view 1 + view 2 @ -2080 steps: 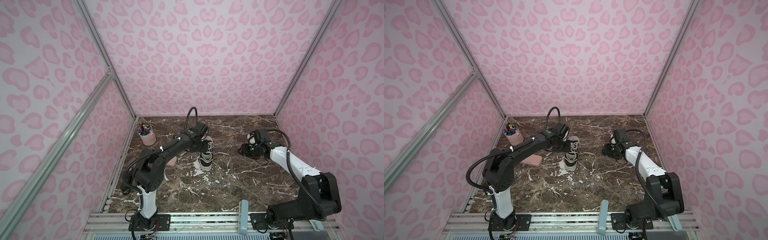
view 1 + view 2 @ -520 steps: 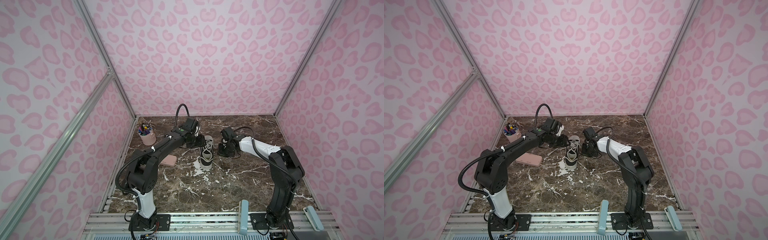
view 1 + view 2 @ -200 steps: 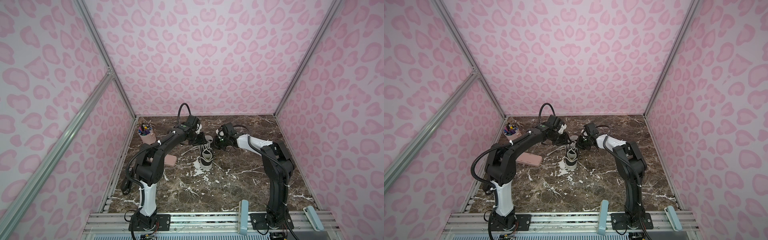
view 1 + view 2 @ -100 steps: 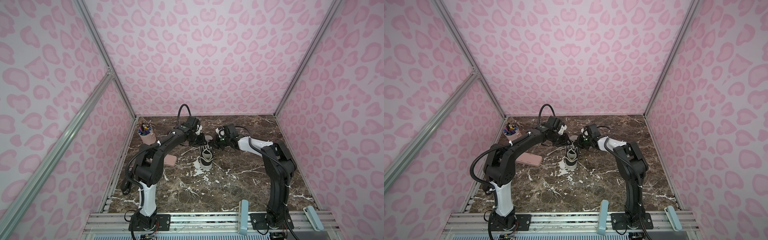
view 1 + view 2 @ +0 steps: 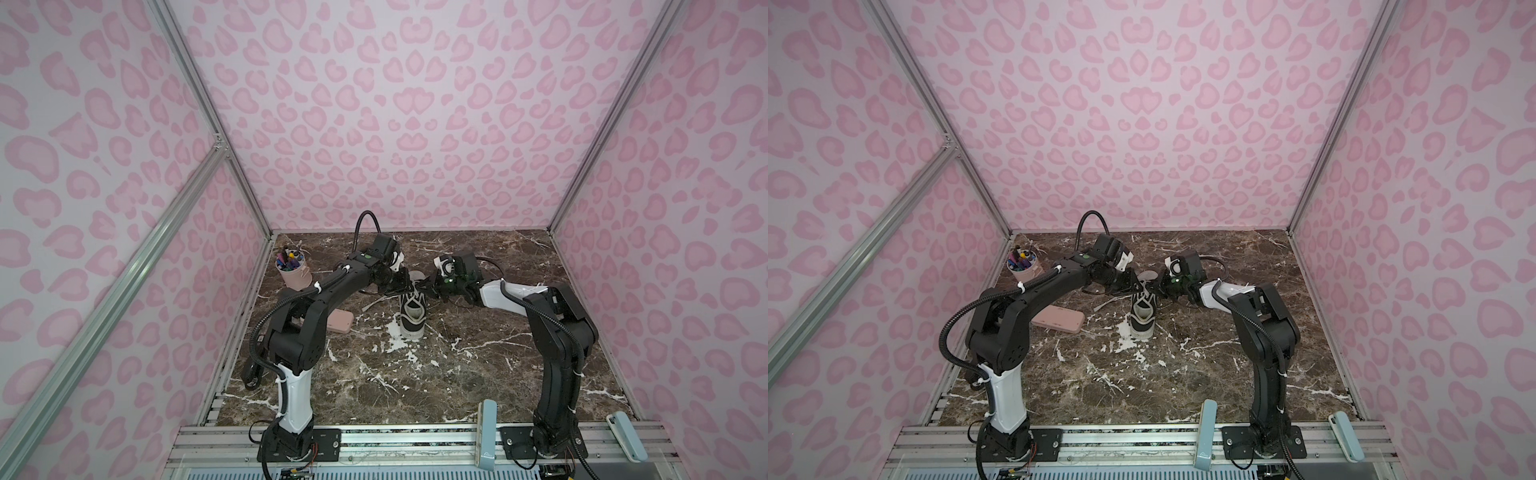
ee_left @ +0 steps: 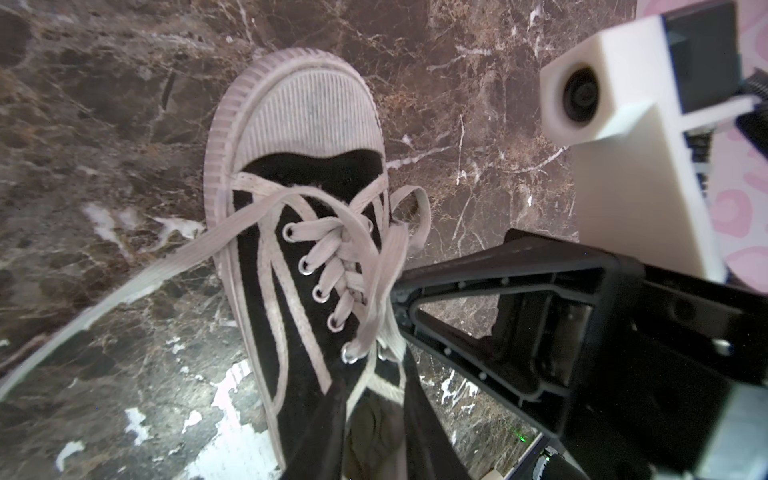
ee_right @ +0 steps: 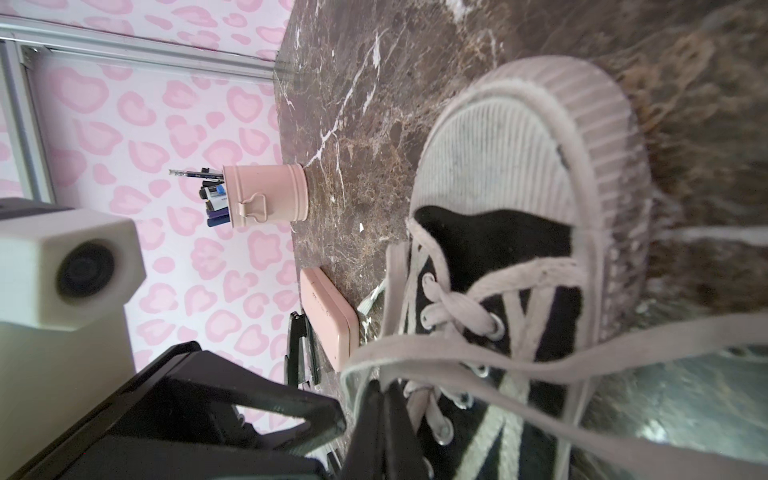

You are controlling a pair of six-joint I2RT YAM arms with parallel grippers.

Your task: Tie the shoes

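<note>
Sneaker (image 5: pixel 411 316) sits on the counter (image 5: pixel 415 374) with its laces between our two sets of fingers and its toe cap pointing away from both. Our right fingers (image 7: pixel 384 403) are pressed together on a white lace (image 6: pixel 392 249) by the top eyelets. Our left fingers (image 5: pixel 402 283), just beside them, stand narrowly apart around more lace; whether they grip it, we cannot tell.

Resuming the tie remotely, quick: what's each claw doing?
Left claw: partly open, straddling the sneaker's laces.
Right claw: closed, pinching one lace.
</note>
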